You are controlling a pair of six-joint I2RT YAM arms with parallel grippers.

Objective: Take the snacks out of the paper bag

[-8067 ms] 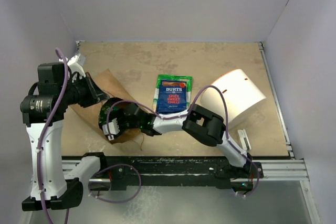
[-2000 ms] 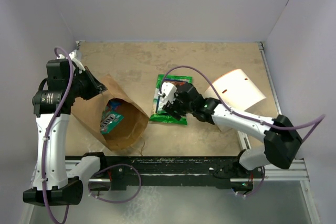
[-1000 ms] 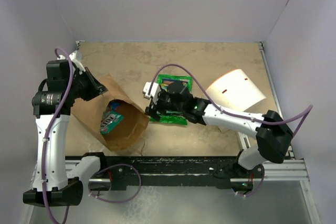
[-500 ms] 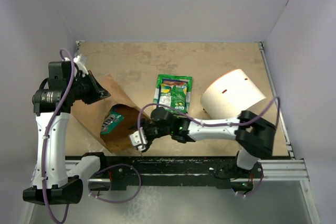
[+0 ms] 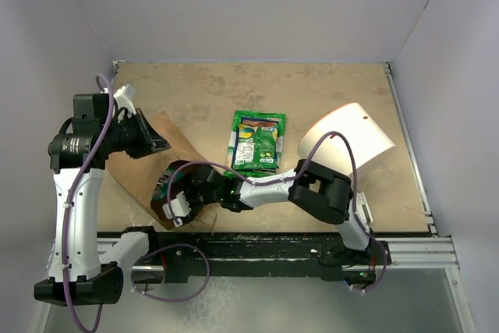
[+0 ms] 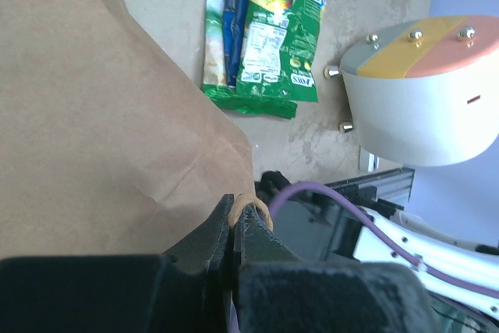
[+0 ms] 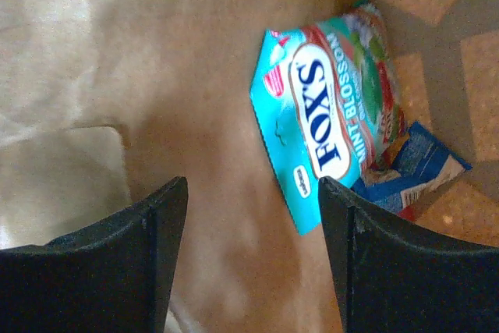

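Pale stone-patterned table (image 5: 234, 91) between white walls: the bag was partly emptied.
A stack of green snacks (image 5: 256, 139) lay out on the table, near the paper bag (image 5: 129, 177). Inside the bag, a teal Fox's packet (image 7: 323, 130) and a blue-and-red packet (image 7: 425, 163) under it were yet to come out. The left pincer (image 6: 236, 212) was clamped tight on the bag's edge. The right pincer (image 7: 251, 193) stood wide apart in the bag's mouth, holding nothing, with the Fox's packet just ahead.
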